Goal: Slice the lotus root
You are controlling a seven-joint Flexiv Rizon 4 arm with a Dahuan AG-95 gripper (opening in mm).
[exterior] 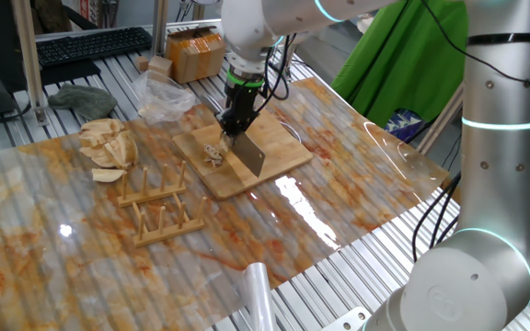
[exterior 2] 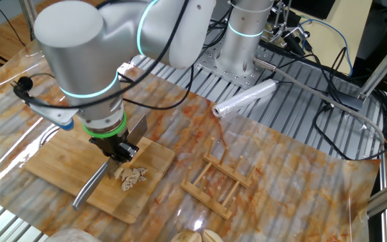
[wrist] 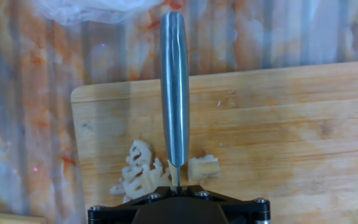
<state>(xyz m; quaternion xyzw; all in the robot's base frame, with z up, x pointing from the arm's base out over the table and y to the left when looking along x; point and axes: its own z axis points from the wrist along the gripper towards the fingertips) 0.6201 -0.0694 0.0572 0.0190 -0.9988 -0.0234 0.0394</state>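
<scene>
Nearest in one fixed view, a clear plastic roll (exterior: 257, 292) lies at the front edge of the counter (exterior: 357, 198), w/ a wooden peg rack (exterior: 157, 210) a bit further in, left of centre. Mid-counter sits the bamboo cutting board (exterior: 279, 156), angled to the counter edges. The arm's jaws (exterior: 235, 122) point straight down over the board, clenched on the top of a cleaver's blade, next to the handle; the blade hangs edge-down just above the wood. The lotus root (wrist: 143, 173) is on the board, toward its left edge in the hand view: a small heap of thin pale slices w/ holes on the left of the blade, and a small uncut stub (wrist: 204, 168) on the right, just beside the steel. Whether the blade touches either piece, can't tell. Beyond the board's left side, near the counter's far edge, a larger pile of pale wedges (exterior: 107, 144) sits well apart from it. Further back, a crumpled clear bag (exterior: 164, 95) lies by the far edge, w/ a cardboard box (exterior: 194, 53) and a keyboard (exterior: 92, 44) behind it, off the counter.
</scene>
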